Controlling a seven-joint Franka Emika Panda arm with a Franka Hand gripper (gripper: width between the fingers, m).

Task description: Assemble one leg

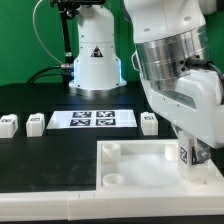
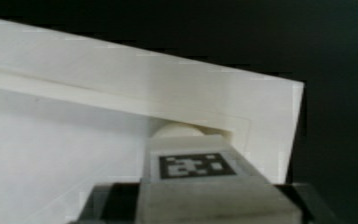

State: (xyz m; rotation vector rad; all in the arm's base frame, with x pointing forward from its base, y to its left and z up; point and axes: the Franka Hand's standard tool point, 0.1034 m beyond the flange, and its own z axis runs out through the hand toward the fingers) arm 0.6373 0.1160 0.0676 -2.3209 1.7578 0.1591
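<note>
My gripper [image 1: 188, 152] is shut on a white leg [image 1: 185, 156] with its code tag showing. It holds the leg upright over the tabletop [image 1: 140, 172], at the corner nearest the exterior view's right. In the wrist view the leg [image 2: 195, 178] sits between my dark fingers [image 2: 115, 200], and its far end points at a round corner socket [image 2: 197, 128] of the tabletop [image 2: 87, 130]. I cannot tell whether the leg's end touches the socket. Three more legs lie on the black table: two at the exterior view's left [image 1: 8, 124] [image 1: 35, 124] and one right of the marker board [image 1: 149, 123].
The marker board [image 1: 93, 119] lies flat behind the tabletop. The robot's white base [image 1: 95, 60] stands at the back. Two other sockets [image 1: 112, 150] [image 1: 116, 180] show on the tabletop's left side. The arm's body covers the right part of the scene.
</note>
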